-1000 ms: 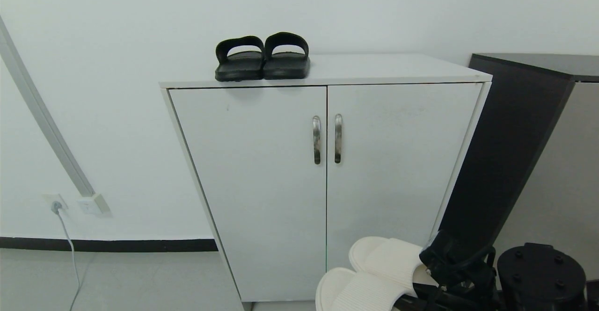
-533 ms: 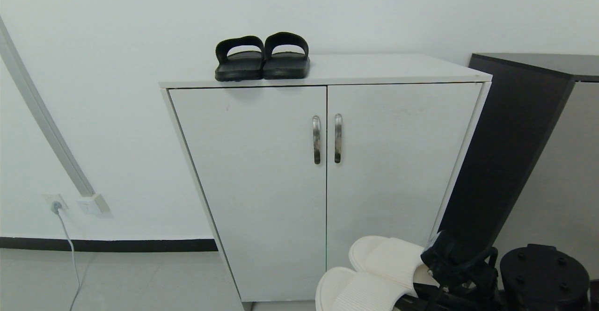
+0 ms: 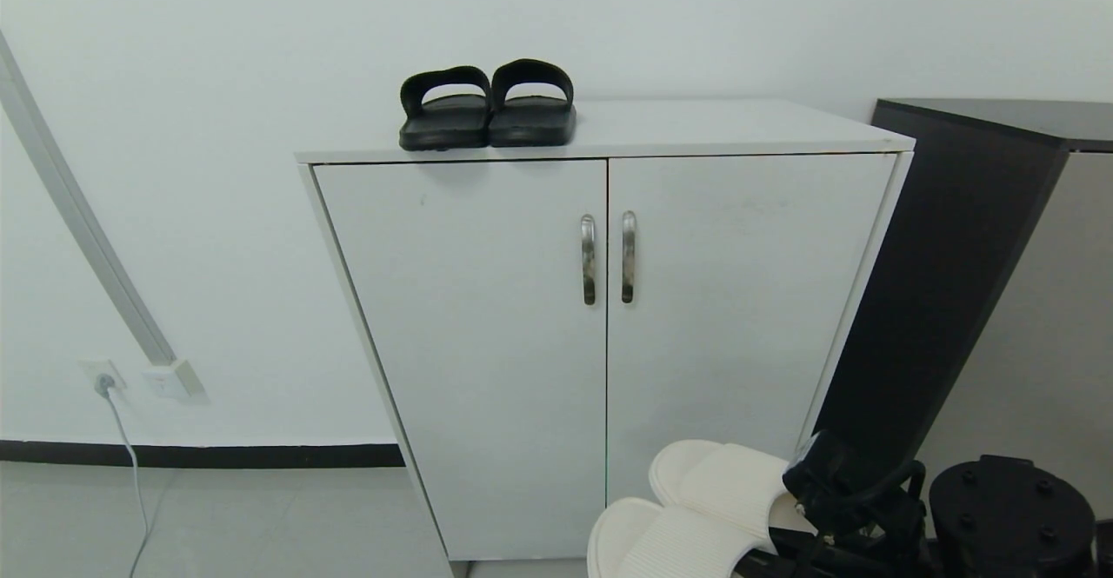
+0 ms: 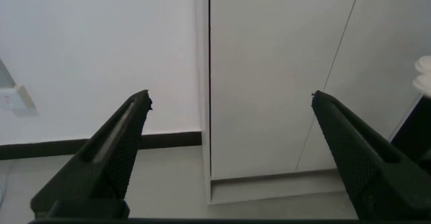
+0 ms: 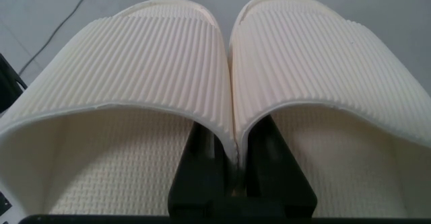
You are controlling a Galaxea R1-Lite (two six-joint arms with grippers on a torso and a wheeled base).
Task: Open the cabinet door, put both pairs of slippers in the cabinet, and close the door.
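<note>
A white two-door cabinet (image 3: 600, 343) stands against the wall with both doors shut; two metal handles (image 3: 589, 259) meet at its middle seam. A black pair of slippers (image 3: 487, 107) rests on its top, toward the left. Low at the cabinet's right front, my right gripper (image 3: 813, 500) is shut on a white pair of slippers (image 3: 696, 508), its fingers (image 5: 202, 163) pinching the two inner strap edges of the white slippers (image 5: 229, 83) together. My left gripper (image 4: 229, 103) is open and holds nothing, low in front of the cabinet's left edge (image 4: 209, 83).
A dark cabinet (image 3: 965, 282) stands right beside the white one. On the left, a wall socket with a cable (image 3: 109, 385) and a slanted conduit (image 3: 78, 213) sit above grey floor (image 3: 217, 517).
The right gripper with the white slippers has shifted very slightly; the cabinet doors and black slippers have not changed.
</note>
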